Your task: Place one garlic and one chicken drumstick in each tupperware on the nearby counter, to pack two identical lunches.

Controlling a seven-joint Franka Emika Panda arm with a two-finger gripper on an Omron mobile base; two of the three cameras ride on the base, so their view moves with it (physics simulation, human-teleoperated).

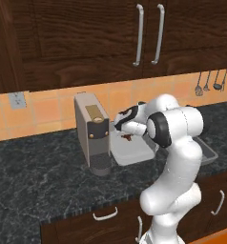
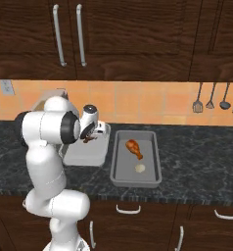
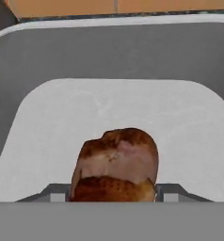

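The gripper (image 3: 113, 195) hangs low over the pale tupperware (image 2: 84, 156), and a chicken drumstick (image 3: 116, 164) sits between its fingers just above the tray's whitish floor. Whether the fingers are pinching the meat or have let go of it cannot be told. From the left base view the drumstick (image 1: 126, 137) shows as a dark reddish bit under the hand, over the pale tupperware (image 1: 134, 153).

This tray lies on the speckled surface (image 2: 197, 157), just beside the coffee machine (image 1: 92, 133), which stands upright on its left.

On the other side, close alongside, is the darker tupperware (image 2: 119, 171). Inside it lie a second drumstick (image 2: 134, 147) toward the back and a small pale garlic (image 2: 140, 168) nearer the front, apart from each other.

Farther back, utensils (image 2: 216, 100) hang on the orange tiled wall (image 2: 138, 100) under dark wood cabinets (image 2: 138, 39).
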